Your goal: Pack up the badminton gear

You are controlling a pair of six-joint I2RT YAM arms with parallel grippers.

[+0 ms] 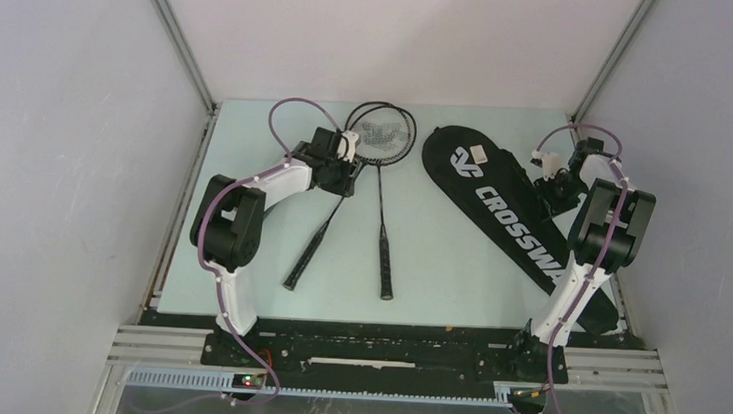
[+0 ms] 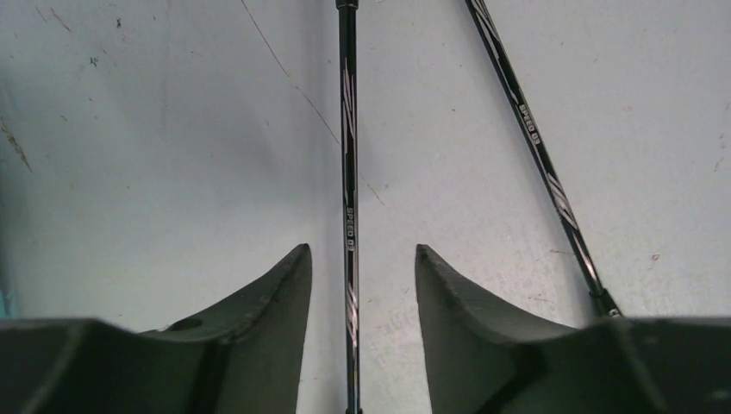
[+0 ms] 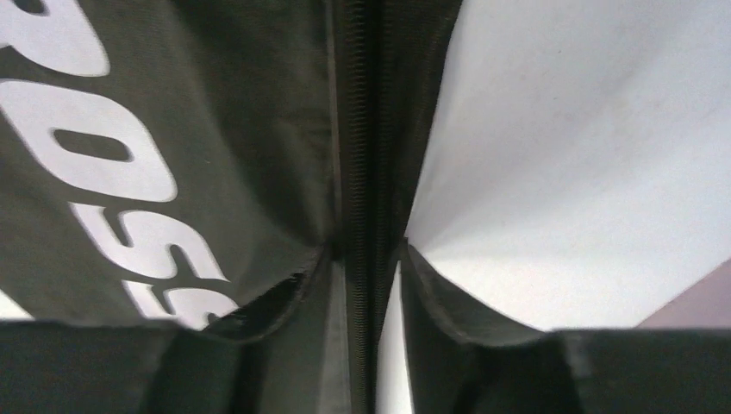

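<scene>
I work on a pale blue-green table (image 1: 472, 268) boxed in by plain white panels: a left wall (image 1: 66, 157), a back wall (image 1: 398, 40) and a right wall (image 1: 703, 110). Silver metal posts (image 1: 179, 40) stand at the far corners. Close up, the tabletop shows thin scratches (image 2: 297, 84) and dark specks (image 2: 93, 62). A black plate (image 1: 385, 343) and silver rails (image 1: 151, 347) run along the near edge. The light is soft and even.
</scene>
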